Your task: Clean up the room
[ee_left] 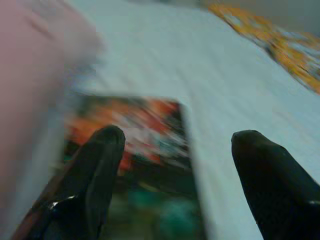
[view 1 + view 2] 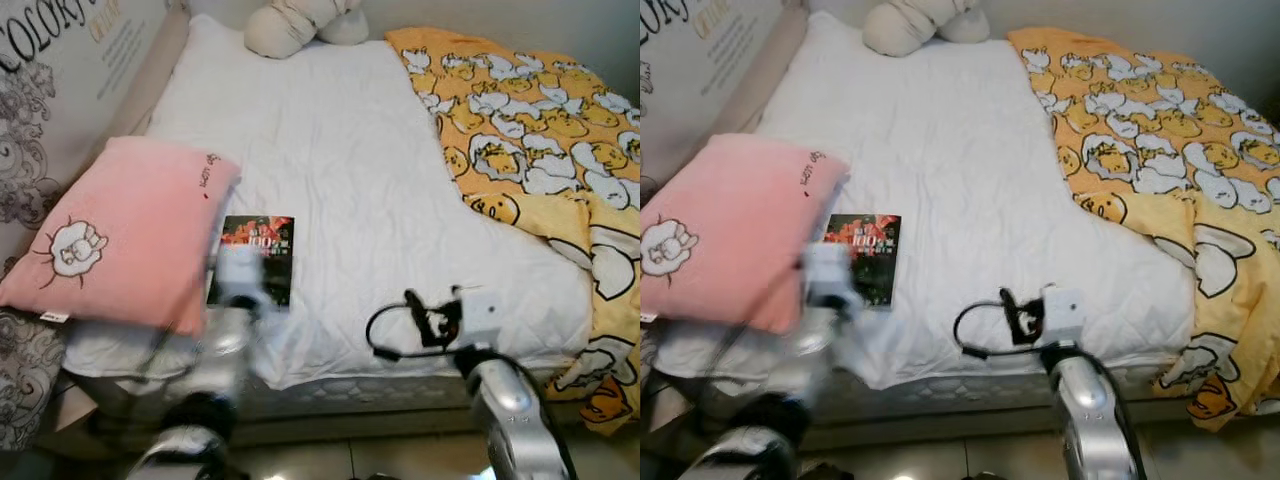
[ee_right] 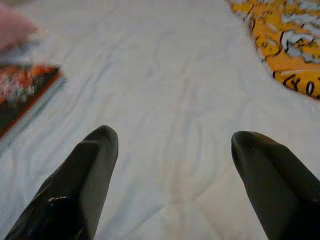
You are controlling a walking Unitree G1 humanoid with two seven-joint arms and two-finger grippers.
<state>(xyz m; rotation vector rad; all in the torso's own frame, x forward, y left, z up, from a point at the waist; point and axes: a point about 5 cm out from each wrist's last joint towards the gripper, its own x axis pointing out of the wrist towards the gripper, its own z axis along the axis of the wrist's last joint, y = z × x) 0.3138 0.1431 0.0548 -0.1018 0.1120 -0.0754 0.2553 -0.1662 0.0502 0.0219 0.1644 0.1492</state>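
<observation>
The left gripper (image 1: 172, 165) hovers with fingers apart over the near end of a book (image 2: 254, 258); the right gripper (image 3: 172, 170), also spread, hangs above bare sheet to its right. Beyond both stretches the white bed (image 2: 330, 150). A yellow duck-print blanket (image 2: 530, 130) lies right of the right gripper, a pink pillow (image 2: 110, 235) touches the book's left.

Soft, even light; left arm (image 2: 215, 350) motion-blurred, left wrist view smeared.
</observation>
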